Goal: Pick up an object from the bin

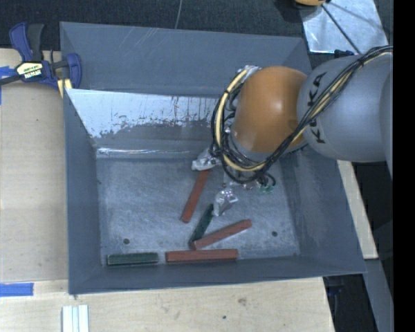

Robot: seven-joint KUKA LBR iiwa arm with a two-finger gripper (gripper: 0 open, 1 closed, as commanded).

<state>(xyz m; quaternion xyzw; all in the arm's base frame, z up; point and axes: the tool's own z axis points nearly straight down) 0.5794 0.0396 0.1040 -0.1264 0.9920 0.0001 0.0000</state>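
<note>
The claw point(216, 181) hangs low in the middle of the bin, its two metal fingertips point(226, 200) spread wide with nothing gripped between them. One tip sits right at the upper end of a slanted reddish-brown stick point(192, 202) lying on the bin floor; the other is just above the top of a thin dark green stick point(203, 221). Just beyond that, towards the front, a second brown stick point(223, 232) lies at a shallow angle, touching the green one's lower end. Along the front wall lie a long brown bar point(202, 256) and, left of it, a dark green bar point(132, 259). Above the claw bulges the orange cover point(266, 109) with its cables, inside the grey bin point(79, 206).
</note>
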